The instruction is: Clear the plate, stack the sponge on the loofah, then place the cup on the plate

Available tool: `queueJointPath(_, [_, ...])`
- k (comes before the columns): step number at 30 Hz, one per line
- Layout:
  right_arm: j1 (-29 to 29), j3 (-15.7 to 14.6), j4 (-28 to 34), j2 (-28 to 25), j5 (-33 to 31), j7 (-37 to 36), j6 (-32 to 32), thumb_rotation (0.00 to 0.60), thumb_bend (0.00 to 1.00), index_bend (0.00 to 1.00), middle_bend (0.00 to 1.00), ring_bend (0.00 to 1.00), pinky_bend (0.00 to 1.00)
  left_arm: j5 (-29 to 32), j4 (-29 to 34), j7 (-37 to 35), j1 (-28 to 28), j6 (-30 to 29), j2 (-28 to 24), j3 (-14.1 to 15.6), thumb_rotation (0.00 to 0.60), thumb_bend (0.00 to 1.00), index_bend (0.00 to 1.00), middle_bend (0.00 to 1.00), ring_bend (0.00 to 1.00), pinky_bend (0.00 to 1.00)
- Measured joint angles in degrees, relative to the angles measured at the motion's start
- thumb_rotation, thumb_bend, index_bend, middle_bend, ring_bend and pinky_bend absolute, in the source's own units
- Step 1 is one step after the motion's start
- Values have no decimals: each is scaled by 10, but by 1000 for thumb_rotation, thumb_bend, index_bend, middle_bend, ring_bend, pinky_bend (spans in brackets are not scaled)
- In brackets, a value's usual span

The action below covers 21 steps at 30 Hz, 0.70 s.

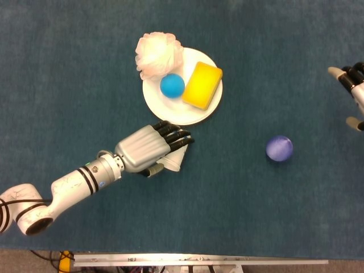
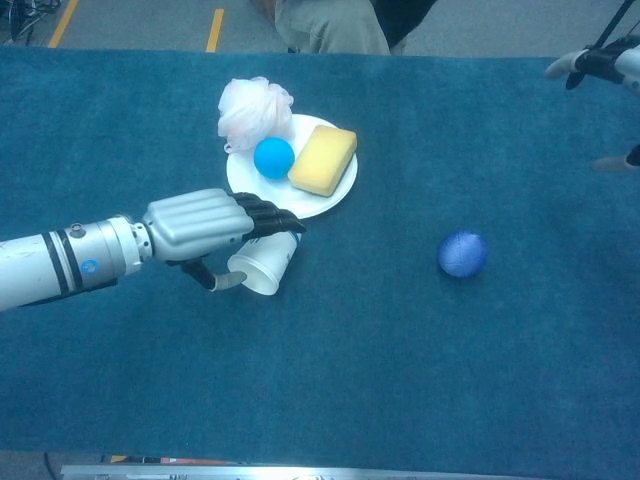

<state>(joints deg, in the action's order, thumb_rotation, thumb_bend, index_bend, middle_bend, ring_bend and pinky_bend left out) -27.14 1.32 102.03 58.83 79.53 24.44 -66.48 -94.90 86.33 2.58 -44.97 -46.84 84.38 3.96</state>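
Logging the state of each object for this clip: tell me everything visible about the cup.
The cup is white, looks like paper or thin plastic, and lies on its side on the blue table cover, just in front of the white plate. Its open mouth faces the lower left in the chest view. The left hand lies over it, dark fingers across its upper side and thumb beside the rim. Whether the hand is gripping it cannot be told. The head view shows only a sliver of it under the fingers.

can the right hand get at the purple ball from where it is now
Probably yes. The right hand sits open near the table's far right edge, and the purple ball lies alone on bare cloth between it and the plate. Nothing stands between them; the left hand is busy at the cup.
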Motion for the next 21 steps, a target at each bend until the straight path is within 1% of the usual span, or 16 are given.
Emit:
queueJointPath(3, [2, 1, -2, -1, 0, -3, 1, 600, 0, 192, 312, 244, 403, 15, 7, 8, -4, 13, 1, -2, 600, 407, 37, 64, 82, 112])
queueJointPath(8, [6, 3, -6, -2, 1, -8, 2, 600, 0, 192, 313, 244, 403, 32, 9, 9, -8, 16, 12, -10, 600, 407, 42, 65, 82, 112])
queueJointPath(11, [8, 4, -7, -3, 2, -11, 3, 600, 0, 192, 313, 244, 403, 34, 5, 7, -9, 14, 18, -12, 600, 407, 72, 75, 95, 112])
queueJointPath(14, [10, 5, -9, -3, 2, -14, 4, 600, 0, 192, 313, 244, 403, 34, 1, 3, -9, 7, 24, -13, 600, 407, 114, 121, 134, 123])
queueJointPath(21, [12, 8, -11, -2, 1, -18, 9, 600, 0, 192, 313, 244, 403, 31, -14, -24, -6, -9, 41, -13, 600, 407, 205, 214, 240, 196])
